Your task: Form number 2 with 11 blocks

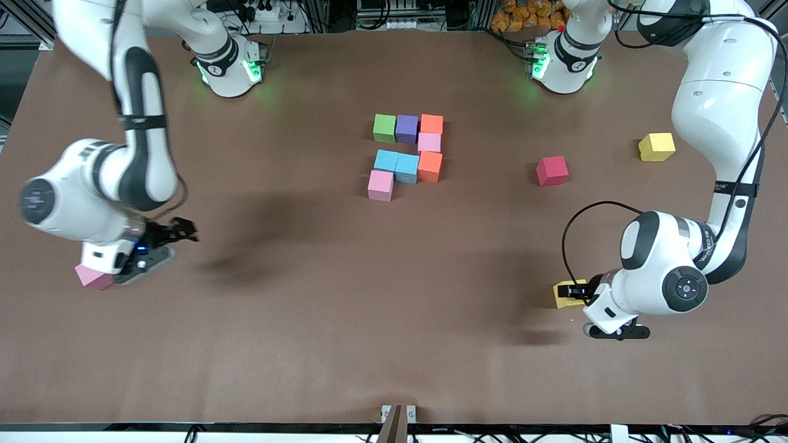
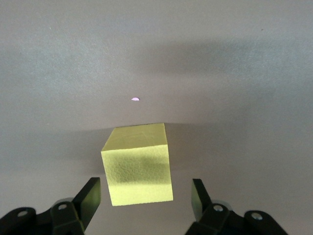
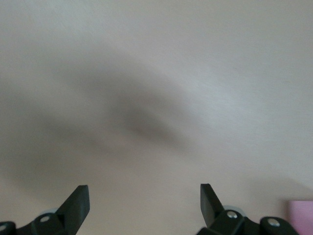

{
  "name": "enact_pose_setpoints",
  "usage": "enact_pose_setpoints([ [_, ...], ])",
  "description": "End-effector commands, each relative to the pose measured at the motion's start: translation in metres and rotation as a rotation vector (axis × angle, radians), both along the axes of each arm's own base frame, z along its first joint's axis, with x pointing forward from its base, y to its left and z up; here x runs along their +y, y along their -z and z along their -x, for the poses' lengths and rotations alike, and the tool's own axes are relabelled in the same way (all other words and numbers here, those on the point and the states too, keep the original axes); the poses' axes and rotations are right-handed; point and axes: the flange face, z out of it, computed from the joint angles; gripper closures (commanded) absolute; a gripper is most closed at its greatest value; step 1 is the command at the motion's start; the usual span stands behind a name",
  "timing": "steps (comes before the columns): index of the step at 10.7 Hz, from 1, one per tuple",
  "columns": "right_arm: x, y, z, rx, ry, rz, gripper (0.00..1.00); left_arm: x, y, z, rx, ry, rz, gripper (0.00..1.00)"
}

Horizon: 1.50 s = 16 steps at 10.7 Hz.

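Note:
Eight blocks lie together mid-table: green (image 1: pixel 385 128), purple (image 1: pixel 406 128) and orange (image 1: pixel 431 124) in a row, then pink (image 1: pixel 429 143), two light blue (image 1: pixel 386 160) (image 1: pixel 407 168), orange (image 1: pixel 430 166) and pink (image 1: pixel 380 185). My left gripper (image 1: pixel 577 293) (image 2: pixel 145 191) is open above a yellow block (image 1: pixel 561 294) (image 2: pixel 138 164). The right gripper (image 1: pixel 177 232) (image 3: pixel 143 193) is open and holds nothing, over bare table. A pink block (image 1: pixel 93 277) (image 3: pixel 301 215) lies beside its wrist.
A red block (image 1: pixel 551 170) and another yellow block (image 1: pixel 656 147) lie loose toward the left arm's end, farther from the front camera than the left gripper. The brown table (image 1: pixel 345 307) stretches wide between the two grippers.

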Motion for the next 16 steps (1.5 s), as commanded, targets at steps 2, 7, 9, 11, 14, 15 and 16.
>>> enact_pose_setpoints([
  [2, -0.082, -0.004, 0.001, -0.029, -0.062, 0.029, 0.0, 0.002, -0.009, -0.001, -0.012, -0.01, -0.007, 0.17],
  [7, -0.187, 0.014, 0.001, -0.099, 0.032, 0.199, 0.0, 0.006, -0.009, -0.002, -0.012, -0.019, -0.008, 0.17],
  [9, -0.198, 0.036, -0.009, -0.089, 0.007, 0.191, 0.0, 0.001, -0.01, -0.001, -0.015, 0.003, -0.005, 0.0],
  [11, -0.202, 0.05, -0.01, -0.091, 0.023, 0.147, 0.0, 0.006, -0.011, -0.002, -0.015, -0.004, -0.007, 0.0],
  [14, -0.236, 0.061, -0.005, -0.093, 0.044, 0.112, 0.0, 0.005, -0.011, -0.002, -0.017, -0.002, -0.006, 0.0],
  [15, -0.247, 0.074, 0.001, -0.089, 0.049, 0.085, 0.0, 0.005, -0.01, -0.002, -0.016, -0.001, -0.006, 0.0],
  [16, -0.25, 0.083, 0.0, -0.089, 0.065, 0.069, 0.0, 0.003, -0.009, -0.001, -0.014, 0.003, -0.007, 0.0],
])
